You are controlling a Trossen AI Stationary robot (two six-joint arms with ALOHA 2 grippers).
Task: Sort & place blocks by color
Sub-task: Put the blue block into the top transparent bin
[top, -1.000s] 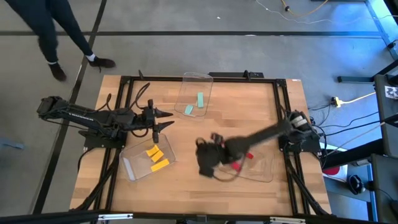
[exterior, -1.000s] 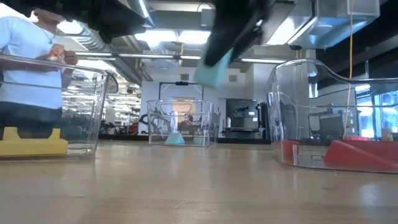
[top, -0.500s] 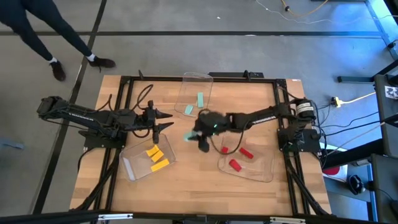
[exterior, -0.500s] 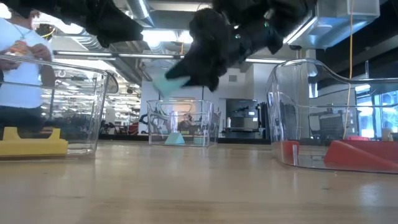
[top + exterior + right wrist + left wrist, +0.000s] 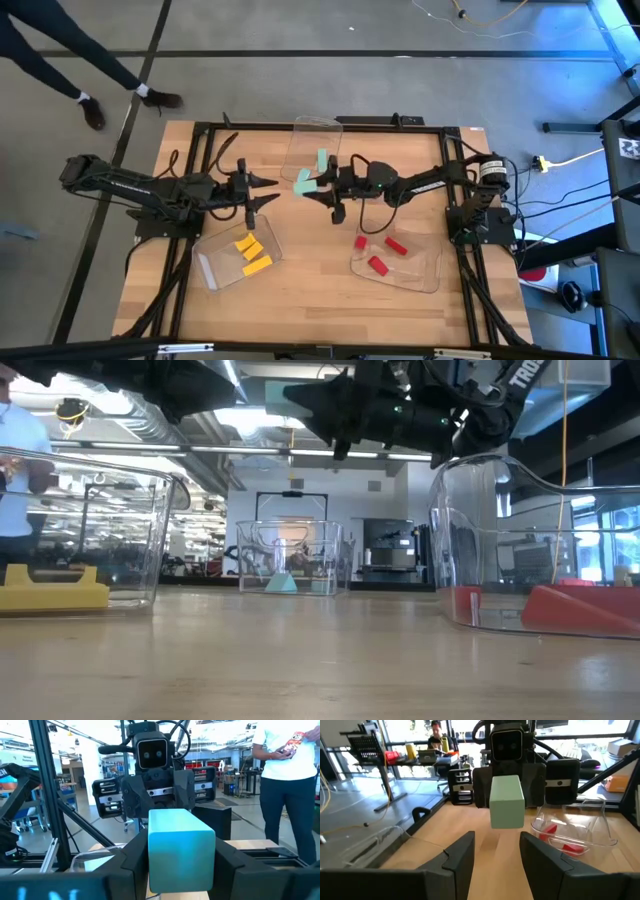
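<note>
My right gripper (image 5: 312,186) reaches level from the table's right, shut on a mint green block (image 5: 303,181) above the near end of the mint tray (image 5: 314,126). Another mint block (image 5: 322,160) lies flat in that tray. Three yellow blocks (image 5: 250,254) lie in the near-left tray (image 5: 208,270). Three red blocks (image 5: 378,251) lie in the near-right tray (image 5: 425,272). My left gripper (image 5: 262,192) hovers open at the table's left, facing the held block (image 5: 506,802). The low view shows the right gripper (image 5: 340,405) high up. My right gripper pinches the mint block (image 5: 181,850) between its two fingers (image 5: 135,857), one on each side face. The fingers come level from the table's right. The block's front end (image 5: 506,815) sticks out past the fingertips toward the left arm. It is lifted clear of table and tray.
Three clear trays stand on the wooden table: mint at the far middle (image 5: 290,555), yellow near left (image 5: 90,530), red near right (image 5: 520,540). A black frame (image 5: 200,140) rims the table. A person (image 5: 285,780) stands beyond it. Bare wood (image 5: 310,270) lies between the near trays.
My right gripper has carried the mint block from beside the red tray toward the far edge, up to the near end of the mint tray. It has risen and levelled out, its fingers now pointing toward the table's left. It has stayed shut on the block.
</note>
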